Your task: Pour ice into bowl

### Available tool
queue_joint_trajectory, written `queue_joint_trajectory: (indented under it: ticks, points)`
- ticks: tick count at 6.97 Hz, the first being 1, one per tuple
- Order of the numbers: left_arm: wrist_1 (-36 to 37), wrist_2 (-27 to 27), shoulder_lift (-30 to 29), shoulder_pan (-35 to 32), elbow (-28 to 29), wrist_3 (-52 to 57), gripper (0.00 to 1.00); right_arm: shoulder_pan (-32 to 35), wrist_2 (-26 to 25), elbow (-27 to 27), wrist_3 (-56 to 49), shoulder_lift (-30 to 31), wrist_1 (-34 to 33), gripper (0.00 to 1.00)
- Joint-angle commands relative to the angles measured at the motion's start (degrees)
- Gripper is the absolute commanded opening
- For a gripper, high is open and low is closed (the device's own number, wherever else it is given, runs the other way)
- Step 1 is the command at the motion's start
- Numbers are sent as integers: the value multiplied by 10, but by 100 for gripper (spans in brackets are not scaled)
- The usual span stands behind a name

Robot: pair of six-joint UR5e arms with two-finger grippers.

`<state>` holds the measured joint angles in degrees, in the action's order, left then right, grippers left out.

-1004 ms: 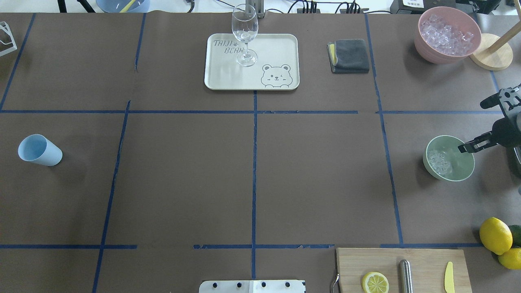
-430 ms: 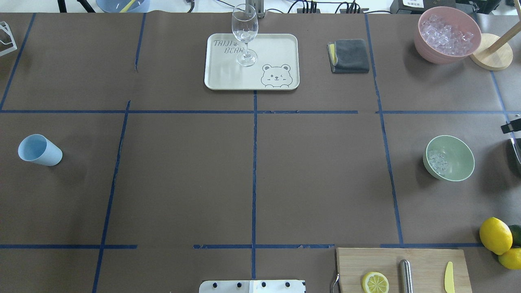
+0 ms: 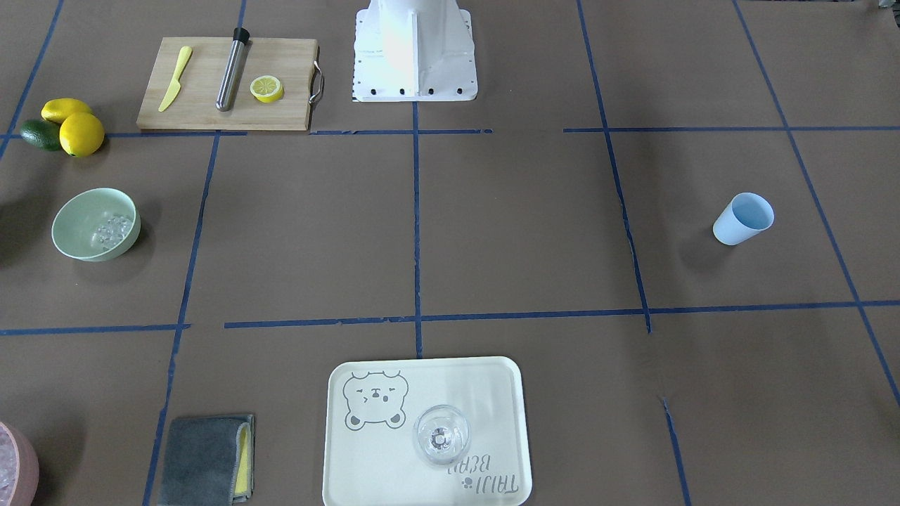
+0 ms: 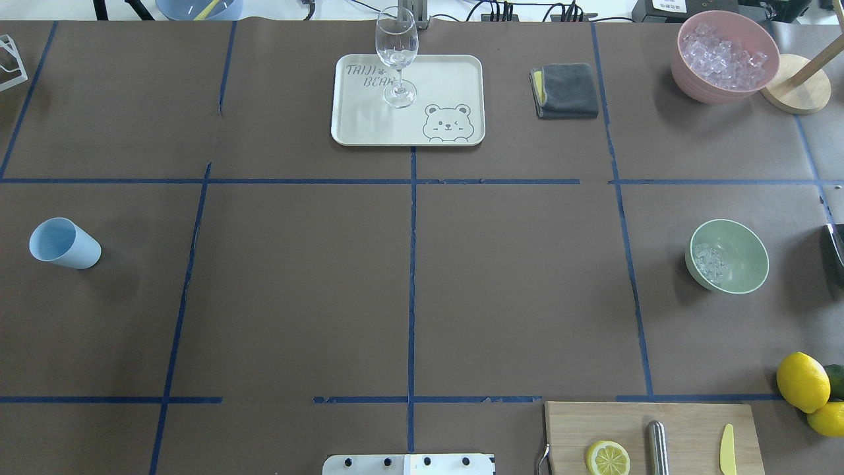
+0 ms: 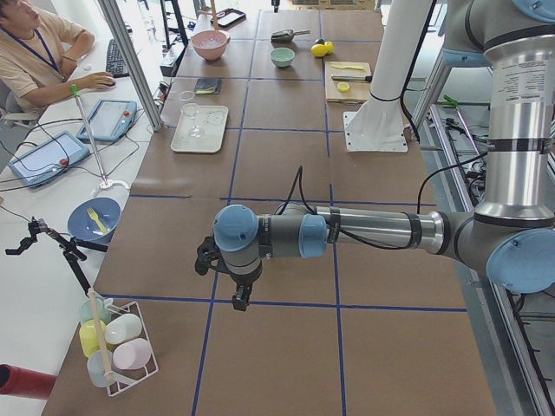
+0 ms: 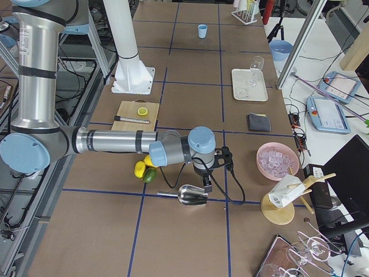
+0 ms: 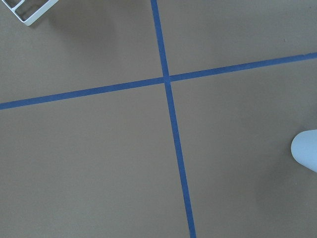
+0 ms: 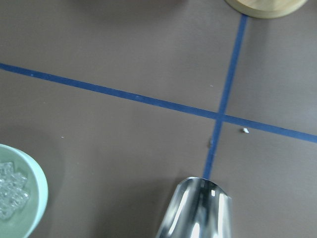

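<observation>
The pale green bowl (image 4: 728, 256) stands at the table's right, with a small heap of clear ice (image 4: 711, 262) inside, against its left wall. In the front-facing view the bowl (image 3: 95, 225) and the ice (image 3: 111, 228) show at the left. The right wrist view catches the bowl's rim (image 8: 39, 186) and some ice (image 8: 9, 191) at the lower left. My right gripper (image 6: 206, 186) hangs just above a metal scoop (image 6: 193, 195) lying on the table; I cannot tell whether it is open or shut. My left gripper (image 5: 241, 299) points down over bare table, its state also unclear.
A light blue cup (image 4: 64, 243) stands upright at the left. At the back stand a tray (image 4: 455, 72) with a wine glass (image 4: 397, 56), a folded grey cloth (image 4: 566, 90) and a pink container of ice (image 4: 725, 56). Lemons (image 4: 802, 381) and a cutting board (image 4: 686, 422) sit front right.
My right gripper, which hung over the bowl's right rim a second ago, has drawn back to the right and left the overhead view. The bowl and its ice have not moved.
</observation>
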<state>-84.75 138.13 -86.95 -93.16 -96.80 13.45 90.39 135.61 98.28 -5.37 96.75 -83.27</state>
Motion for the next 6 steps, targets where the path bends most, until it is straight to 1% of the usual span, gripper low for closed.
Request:
queue_joint_trajectory:
  ticks: [1,6]
  points:
    - [1,-5,-2,0,-7,-1,100,51,-19,6,-53,2,-84,100]
    - [1,-3,-8,0,-8,0,100,50,-16,5,-40,3,-76,100]
